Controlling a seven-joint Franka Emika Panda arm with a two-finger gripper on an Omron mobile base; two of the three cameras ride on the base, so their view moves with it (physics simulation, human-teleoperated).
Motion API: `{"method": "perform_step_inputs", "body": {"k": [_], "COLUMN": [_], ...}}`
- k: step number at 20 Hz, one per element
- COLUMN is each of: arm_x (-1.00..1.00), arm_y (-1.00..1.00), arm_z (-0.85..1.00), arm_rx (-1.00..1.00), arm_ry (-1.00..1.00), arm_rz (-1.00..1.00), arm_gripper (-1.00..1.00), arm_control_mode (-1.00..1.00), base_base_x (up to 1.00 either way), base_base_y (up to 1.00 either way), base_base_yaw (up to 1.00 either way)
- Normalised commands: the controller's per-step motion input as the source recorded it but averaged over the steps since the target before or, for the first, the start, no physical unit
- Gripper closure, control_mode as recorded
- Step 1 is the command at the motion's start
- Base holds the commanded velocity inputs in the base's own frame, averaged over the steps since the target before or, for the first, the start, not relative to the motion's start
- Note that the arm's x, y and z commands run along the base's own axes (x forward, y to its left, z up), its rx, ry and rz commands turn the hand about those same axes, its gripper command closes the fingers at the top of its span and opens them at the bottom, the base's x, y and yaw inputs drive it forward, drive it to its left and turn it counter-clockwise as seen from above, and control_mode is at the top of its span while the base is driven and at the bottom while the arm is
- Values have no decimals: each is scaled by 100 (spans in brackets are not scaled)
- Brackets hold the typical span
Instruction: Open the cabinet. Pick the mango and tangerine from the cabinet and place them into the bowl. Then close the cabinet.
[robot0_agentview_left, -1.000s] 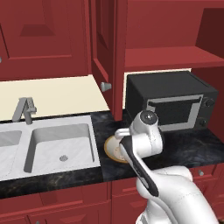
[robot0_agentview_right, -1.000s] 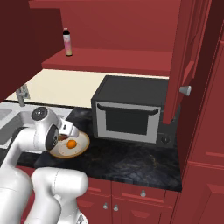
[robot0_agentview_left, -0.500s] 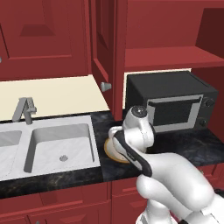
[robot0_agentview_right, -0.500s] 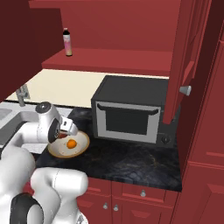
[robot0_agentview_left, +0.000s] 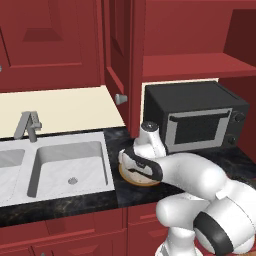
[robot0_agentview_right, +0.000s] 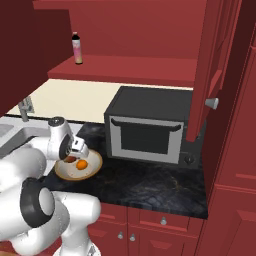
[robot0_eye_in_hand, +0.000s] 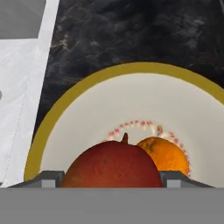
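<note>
Overhead, cabinet (robot0_agentview_right: 150, 45): stood open, one door (robot0_agentview_right: 212, 75) swung out at the right of the right base view, its round knob (robot0_agentview_right: 212, 103) facing the room; a small bottle (robot0_agentview_right: 77, 48) stood on the red shelf inside.
Microwave (robot0_agentview_left: 192, 120): black, on the worktop under the shelf, just right of the bowl.
Sink (robot0_agentview_left: 70, 162): pale basin set in the worktop, left of the bowl.
Worktop (robot0_agentview_right: 150, 182): dark and marbled, carrying the bowl.
Bowl (robot0_eye_in_hand: 74, 96): sat between sink and microwave, both fruits in it.
End effector (robot0_eye_in_hand: 111, 179): low over the bowl, fingers (robot0_eye_in_hand: 48, 177) spread to either side of the mango; whether they touched it, I could not tell.
Mango (robot0_eye_in_hand: 113, 168): red side up, lay in the bowl between the fingers.
Tangerine (robot0_eye_in_hand: 168, 155): lay in the bowl, touching the mango.
</note>
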Motion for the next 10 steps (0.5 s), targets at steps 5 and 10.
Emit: {"method": "perform_step_inputs", "body": {"k": [5, 10], "arm_x": [22, 24], "arm_y": [0, 0], "arm_z": [-31, -20], "arm_rx": [0, -3], "arm_ry": [4, 0], "arm_rz": [4, 0], "arm_gripper": [100, -100], "arm_control_mode": [-100, -100], "base_base_x": [0, 0], "base_base_y": [0, 0], "base_base_yaw": [0, 0]}}
